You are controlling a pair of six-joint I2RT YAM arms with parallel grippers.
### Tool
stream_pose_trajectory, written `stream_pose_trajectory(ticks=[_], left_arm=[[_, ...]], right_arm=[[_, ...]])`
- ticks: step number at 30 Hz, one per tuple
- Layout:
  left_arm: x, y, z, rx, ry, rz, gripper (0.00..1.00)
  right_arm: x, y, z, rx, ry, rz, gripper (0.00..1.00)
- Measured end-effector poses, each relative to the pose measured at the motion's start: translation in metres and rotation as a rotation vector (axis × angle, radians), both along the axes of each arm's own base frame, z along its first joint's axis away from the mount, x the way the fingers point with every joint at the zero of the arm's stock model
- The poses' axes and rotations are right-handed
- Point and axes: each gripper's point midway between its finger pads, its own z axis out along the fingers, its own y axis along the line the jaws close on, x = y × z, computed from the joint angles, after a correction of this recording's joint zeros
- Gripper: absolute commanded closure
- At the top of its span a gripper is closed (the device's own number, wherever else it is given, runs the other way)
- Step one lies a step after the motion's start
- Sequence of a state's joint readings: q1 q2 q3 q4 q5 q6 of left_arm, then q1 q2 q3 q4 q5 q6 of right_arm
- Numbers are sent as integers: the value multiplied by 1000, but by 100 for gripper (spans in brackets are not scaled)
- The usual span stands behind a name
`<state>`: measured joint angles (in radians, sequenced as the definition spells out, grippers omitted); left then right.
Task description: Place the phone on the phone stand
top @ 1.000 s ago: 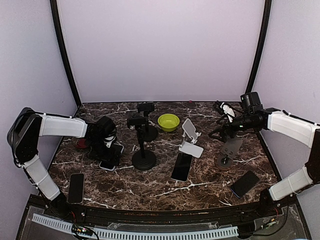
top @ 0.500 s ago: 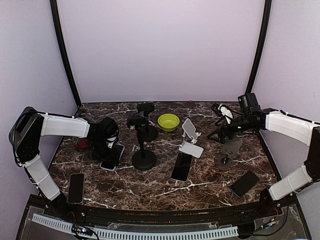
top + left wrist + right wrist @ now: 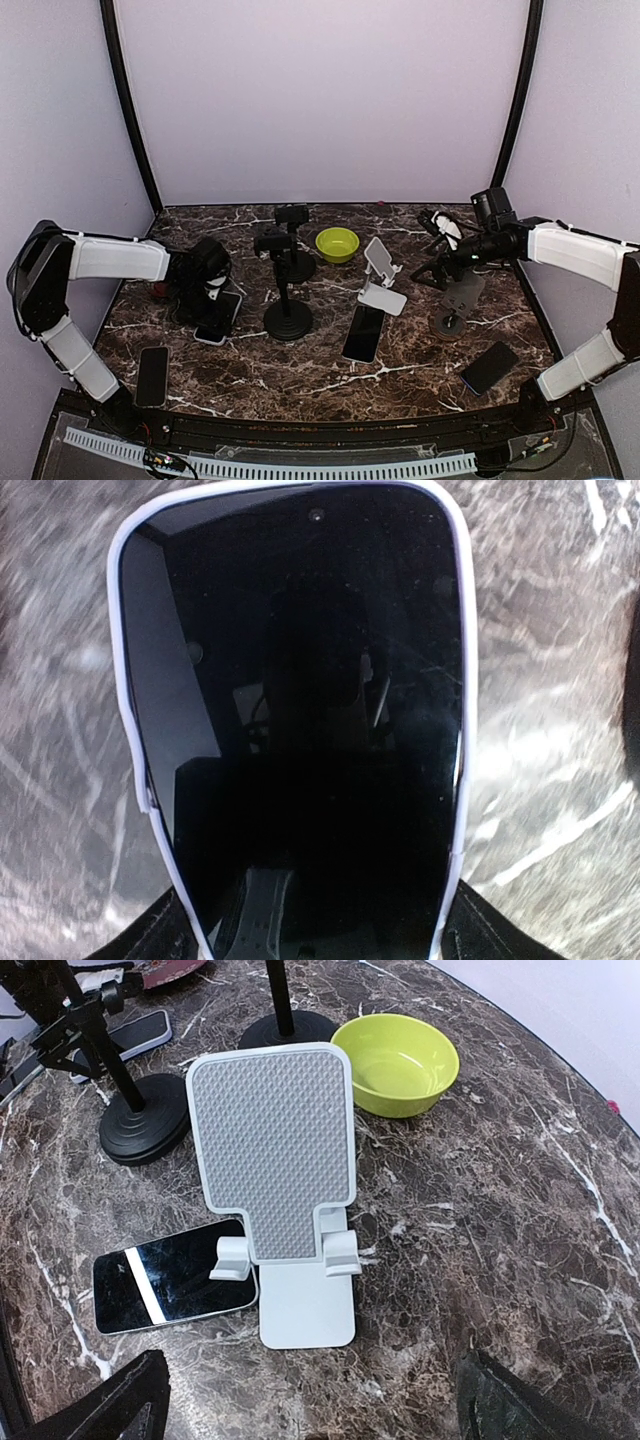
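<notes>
Dark marble counter (image 3: 300, 385). At its left, the left hand (image 3: 212, 300) reaches down over a white-cased phone (image 3: 300, 710) lying screen up on the counter. Its fingers (image 3: 160, 940) flank the case's long edges; whether they clench it cannot be told. Well apart to the right stands the white phone stand (image 3: 275, 1150). The right hand (image 3: 315, 1400) hovers near the stand, released, fingers wide. A green bowl (image 3: 398, 1063) sits beyond.

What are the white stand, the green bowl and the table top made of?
The white stand seems to be matte plastic, with a grey bumpy pad, maybe rubber. The green bowl looks like smooth plastic by its soft shine, though it could be glazed ceramic. The table top is dark brown with white veins like polished marble, maybe only a printed pattern.
</notes>
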<state>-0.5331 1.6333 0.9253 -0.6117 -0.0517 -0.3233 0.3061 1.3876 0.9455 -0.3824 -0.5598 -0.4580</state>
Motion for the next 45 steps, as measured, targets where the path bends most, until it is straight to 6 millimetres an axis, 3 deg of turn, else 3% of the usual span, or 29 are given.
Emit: stream_pose_trajectory(ticks=[4, 10, 14, 18, 21, 25, 28, 31, 35, 38, 40, 45], left_arm=[[-6, 9, 16, 5, -34, 32, 100], [7, 16, 81, -47, -238, 80, 100], [24, 16, 141, -96, -412, 104, 100], [44, 16, 209, -135, -592, 120, 100], [55, 15, 254, -155, -705, 112, 100], [60, 6, 301, -178, -818, 56, 100], [59, -21, 345, -201, -918, -43, 100], [53, -68, 392, -215, -1039, -185, 100], [45, -135, 422, -184, -1150, -356, 100], [44, -184, 417, -126, -1187, -465, 100], [46, -217, 401, -78, -1188, -533, 100], [54, -264, 361, 5, -1153, -631, 100]], right_arm=[[-2, 1, -1, 1, 13, -2, 0], [4, 3, 21, 11, 3, -8, 0], [14, 6, 56, 27, -38, -9, 1], [25, 10, 107, 56, -111, -13, 2], [31, 12, 143, 96, -158, -29, 8], [34, 15, 176, 153, -183, -50, 18], [35, 17, 196, 201, -179, -75, 21], [38, 19, 209, 234, -172, -91, 22], [37, 22, 230, 280, -168, -88, 22], [29, 26, 249, 323, -174, -60, 22], [20, 28, 262, 357, -172, -32, 22], [0, 30, 279, 424, -139, -1, 21]])
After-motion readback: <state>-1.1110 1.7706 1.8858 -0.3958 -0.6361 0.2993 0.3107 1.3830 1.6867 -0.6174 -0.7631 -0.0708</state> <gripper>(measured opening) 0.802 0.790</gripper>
